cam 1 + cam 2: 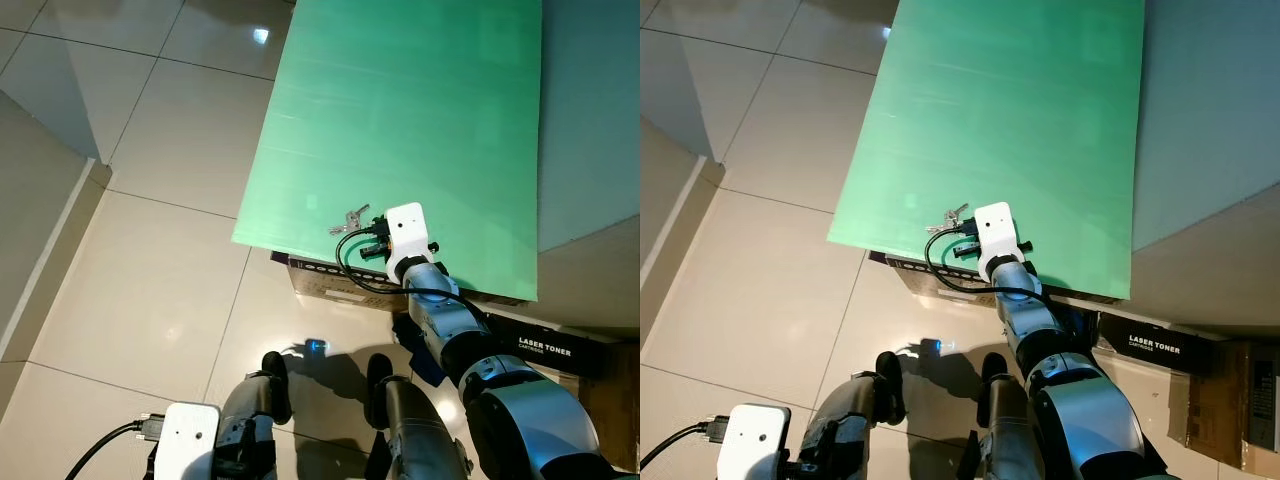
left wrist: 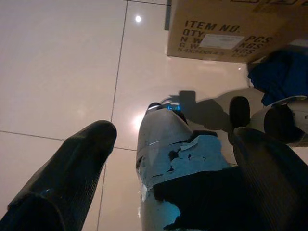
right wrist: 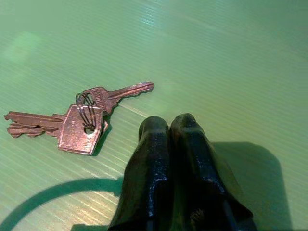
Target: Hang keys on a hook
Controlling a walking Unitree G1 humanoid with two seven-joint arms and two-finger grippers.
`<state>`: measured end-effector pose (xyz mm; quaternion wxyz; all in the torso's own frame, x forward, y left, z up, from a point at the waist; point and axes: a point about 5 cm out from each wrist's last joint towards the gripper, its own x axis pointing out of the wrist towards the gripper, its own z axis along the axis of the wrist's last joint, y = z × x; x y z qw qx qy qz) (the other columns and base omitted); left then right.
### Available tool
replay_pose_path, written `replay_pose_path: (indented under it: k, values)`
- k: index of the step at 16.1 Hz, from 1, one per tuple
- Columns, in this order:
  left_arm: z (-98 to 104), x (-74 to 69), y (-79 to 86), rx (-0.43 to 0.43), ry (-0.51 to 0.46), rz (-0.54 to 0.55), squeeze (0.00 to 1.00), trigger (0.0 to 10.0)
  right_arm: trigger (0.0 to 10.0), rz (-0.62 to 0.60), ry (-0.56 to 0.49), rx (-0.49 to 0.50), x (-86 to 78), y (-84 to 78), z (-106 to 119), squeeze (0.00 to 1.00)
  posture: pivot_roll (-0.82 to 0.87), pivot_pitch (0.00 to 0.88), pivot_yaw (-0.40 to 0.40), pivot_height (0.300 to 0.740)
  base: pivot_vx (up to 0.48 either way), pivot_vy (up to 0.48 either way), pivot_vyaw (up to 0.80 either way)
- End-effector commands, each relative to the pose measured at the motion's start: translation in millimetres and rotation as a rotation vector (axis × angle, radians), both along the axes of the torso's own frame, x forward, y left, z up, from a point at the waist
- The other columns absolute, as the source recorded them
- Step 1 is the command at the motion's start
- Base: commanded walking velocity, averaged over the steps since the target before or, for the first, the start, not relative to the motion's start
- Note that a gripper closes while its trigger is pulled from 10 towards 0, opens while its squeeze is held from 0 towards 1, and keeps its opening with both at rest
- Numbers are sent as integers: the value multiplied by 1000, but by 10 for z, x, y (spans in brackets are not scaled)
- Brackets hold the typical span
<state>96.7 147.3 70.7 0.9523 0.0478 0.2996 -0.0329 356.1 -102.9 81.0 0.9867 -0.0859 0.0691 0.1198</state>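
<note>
A bunch of metal keys (image 3: 79,120) on a ring lies flat on the green board (image 1: 400,130), near its front edge; the keys (image 1: 350,219) show small in the eye views. My right gripper (image 3: 169,124) is shut with nothing in it, its fingertips resting on the board just beside the keys, a little apart from them. The right arm (image 1: 440,310) reaches out over the board's near edge. My left gripper (image 2: 173,139) hangs low by my leg, fingers (image 2: 72,163) spread open over the floor.
The green board lies on a cardboard box (image 1: 330,280). A black laser toner box (image 1: 545,348) sits on the tiled floor (image 1: 150,250) at the right. Blue cloth (image 2: 279,72) lies by the box. A pale wall edge runs along the left.
</note>
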Motion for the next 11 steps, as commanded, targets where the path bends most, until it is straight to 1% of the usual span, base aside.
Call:
replay_pose_path:
  k: [1, 2, 5, 7, 8, 9, 11]
  values:
    - [-41, -59, 21, 15, 39, 12, 0, 10000, 10000, -23, 143, -34, -191, -79, -344, 800, 114, 494, 11, 740, 0, 0, 0]
    - [-43, -65, 11, 14, 41, 12, 0, 10000, 10000, -19, 131, -38, -184, -78, -328, 1000, 111, 500, 11, 740, 0, 0, 0]
    - [-45, -71, -9, 11, 43, 12, 0, 10000, 10000, 2, 66, -34, -142, -50, -229, 1000, 105, 507, 7, 740, 0, 0, 0]
    - [-47, -71, -27, 5, 43, 13, 0, 10000, 10000, 4, 46, -42, -133, -49, -203, 1000, 99, 510, 5, 740, 0, 0, 0]
    - [-52, -70, -35, 3, 44, 12, 0, 10000, 10000, -2, 35, -73, -127, -61, -196, 1000, 94, 510, 5, 740, 0, 0, 0]
    - [-55, -65, -40, 2, 44, 11, 0, 10000, 10000, -2, 33, -84, -124, -65, -193, 0, 94, 510, 5, 740, 0, 0, 0]
    - [-59, -51, -39, 1, 41, 10, 0, 10000, 10000, -7, 34, -80, -124, -76, -194, 0, 90, 507, 3, 740, 0, 0, 0]
